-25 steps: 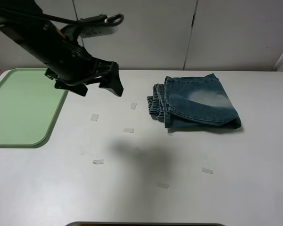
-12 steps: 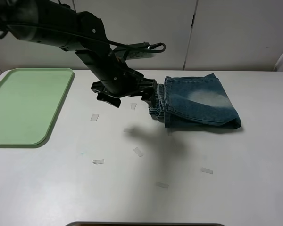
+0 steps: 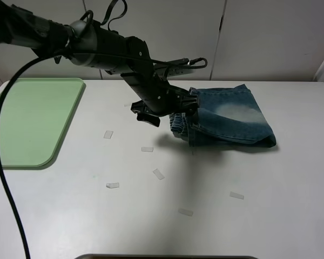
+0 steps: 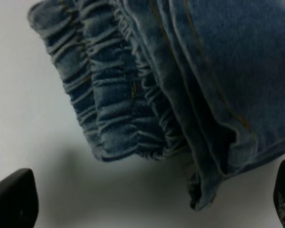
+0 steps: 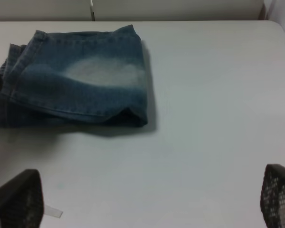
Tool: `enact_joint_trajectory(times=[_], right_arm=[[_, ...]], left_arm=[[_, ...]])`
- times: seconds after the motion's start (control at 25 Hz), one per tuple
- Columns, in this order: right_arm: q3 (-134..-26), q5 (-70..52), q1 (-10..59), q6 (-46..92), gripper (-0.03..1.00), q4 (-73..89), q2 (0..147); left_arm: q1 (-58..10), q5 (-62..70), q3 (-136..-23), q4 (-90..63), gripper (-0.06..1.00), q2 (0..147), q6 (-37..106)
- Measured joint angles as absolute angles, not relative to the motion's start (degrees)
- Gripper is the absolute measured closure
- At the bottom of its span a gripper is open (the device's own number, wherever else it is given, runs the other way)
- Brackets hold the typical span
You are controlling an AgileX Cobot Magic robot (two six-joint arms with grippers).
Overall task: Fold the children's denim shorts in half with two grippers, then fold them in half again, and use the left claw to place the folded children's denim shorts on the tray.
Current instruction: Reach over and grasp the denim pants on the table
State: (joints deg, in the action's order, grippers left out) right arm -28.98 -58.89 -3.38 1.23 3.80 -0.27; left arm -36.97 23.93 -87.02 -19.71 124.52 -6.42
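Shorts lie folded into a compact rectangle on the tabletop, right of centre toward the far edge, gathered waistband at the left end, whitish patch on top. Both folds look done; what remains, judging by the layout, is the pick and the carry to the tray.

Change over the last second: left gripper has swung from above the tray's right rim across to the right and dropped, and now sits at the waistband end of the shorts. Its fingers have opened a little further on the way and now stand wide apart; in the wrist view the waistband stack lies between them, not yet pinched. Reading: this is the approach for the final grasp.

Right gripper: fingers wide open, empty, well back on the near right, looking at the shorts from a distance. It is out of the high view.

Edges: waistband layers fan out slightly at the left end, and one hem corner hangs lower at the near side. A shallow bite risks catching only the top layers and letting the fold spill.

Room: tabletop between shorts and tray carries only a few small clear tape scraps, flat. The path left looks free. Tray is bare, low rim, at the far left. The arm's black cable loops across the near-left tabletop, and could drag during the return.
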Motion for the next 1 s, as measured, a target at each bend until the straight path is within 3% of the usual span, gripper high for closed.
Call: enact_joint_trajectory(times=[1.0], right_arm=[[-28.98, -58.89, -3.38, 1.23, 0.27, 4.44, -0.27]], left_arm=[[-39.25, 14.7, -92.38, -24.05, -0.05, 134.24, -9.12]])
